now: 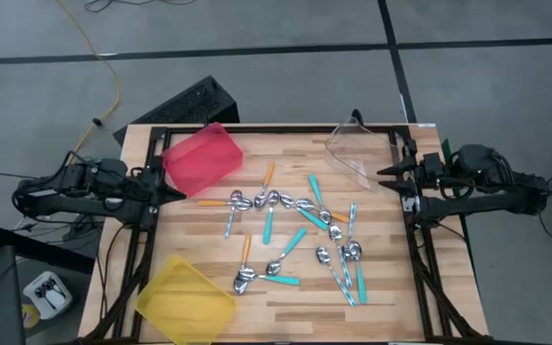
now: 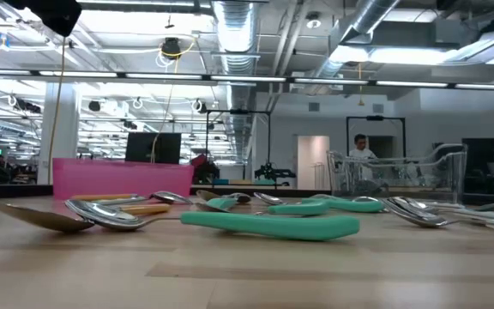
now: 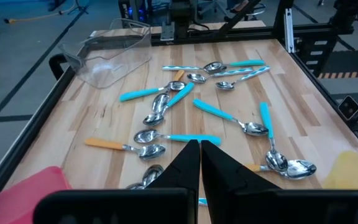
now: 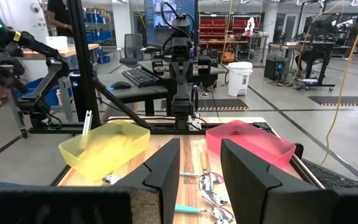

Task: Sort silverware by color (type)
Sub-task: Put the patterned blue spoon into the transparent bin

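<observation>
— Now, item one: where does the silverware (image 1: 295, 235) lie?
— Loose on the wooden table (image 1: 209, 254), scattered mid-board; teal, orange and light blue handles mixed, none in a bin.
— Bins?
— Red bin (image 1: 202, 158) at the far left corner, yellow bin (image 1: 186, 300) at the near left, clear bin (image 1: 360, 149) far right.
— Grippers?
— Left gripper (image 1: 178, 192) at the left edge, fingers pressed together, empty. Right gripper (image 1: 385, 178) at the right edge, fingers apart, holding nothing.
</observation>
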Action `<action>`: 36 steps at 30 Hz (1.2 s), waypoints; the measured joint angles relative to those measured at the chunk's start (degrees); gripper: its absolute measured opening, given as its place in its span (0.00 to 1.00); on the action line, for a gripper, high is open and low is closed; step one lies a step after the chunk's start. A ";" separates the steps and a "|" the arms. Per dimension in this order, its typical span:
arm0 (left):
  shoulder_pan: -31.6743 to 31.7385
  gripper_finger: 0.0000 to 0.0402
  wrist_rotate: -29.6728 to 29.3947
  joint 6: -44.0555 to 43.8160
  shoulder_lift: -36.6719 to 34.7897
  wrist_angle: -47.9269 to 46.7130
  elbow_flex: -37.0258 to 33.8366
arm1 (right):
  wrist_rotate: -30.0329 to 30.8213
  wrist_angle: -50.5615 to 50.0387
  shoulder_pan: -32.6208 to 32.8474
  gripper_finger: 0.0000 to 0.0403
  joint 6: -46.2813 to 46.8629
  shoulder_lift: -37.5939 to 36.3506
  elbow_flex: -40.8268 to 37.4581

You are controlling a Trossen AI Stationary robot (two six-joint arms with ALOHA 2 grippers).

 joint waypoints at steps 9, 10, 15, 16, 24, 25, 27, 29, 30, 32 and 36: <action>-0.01 0.00 -3.74 -3.10 0.00 0.10 0.00 | 0.02 -0.04 -0.04 0.35 -4.40 0.00 -0.01; 0.00 0.00 -4.42 -3.70 0.00 0.19 0.00 | 0.01 -0.06 -0.04 0.35 -4.42 0.01 -0.01; 0.00 0.00 -5.01 -9.74 0.43 0.31 0.01 | 0.00 -0.07 -0.04 0.35 -4.44 0.00 -0.02; -0.01 0.00 -5.33 -11.09 0.63 0.30 0.02 | 0.00 -0.07 -0.04 0.35 -4.44 0.02 0.00; 0.00 0.00 -6.02 -14.94 1.16 -0.38 0.00 | 0.02 -0.15 -0.04 0.35 -4.57 0.02 0.00; 0.00 0.00 -6.02 -14.76 1.12 -0.42 0.00 | 0.02 -0.15 -0.04 0.35 -4.57 0.02 0.00; -0.01 0.00 -6.02 -14.53 1.14 -0.38 0.00 | 0.02 -0.28 -0.04 0.35 -4.57 0.02 0.00; 0.00 0.00 -6.01 -14.55 1.11 -0.40 0.00 | 0.00 -0.54 -0.04 0.35 -4.57 0.02 -0.01; 0.01 0.00 -6.02 -14.66 1.11 -0.40 0.00 | 0.01 -0.54 -0.04 0.35 -4.57 0.02 -0.02; 0.01 0.00 -6.00 -15.08 1.11 -0.39 0.00 | 0.00 -0.52 -0.04 0.35 -4.57 0.02 -0.01; 0.01 0.00 -8.80 -12.17 1.14 0.14 0.00 | 0.00 -0.52 -0.04 0.35 -4.55 0.02 0.00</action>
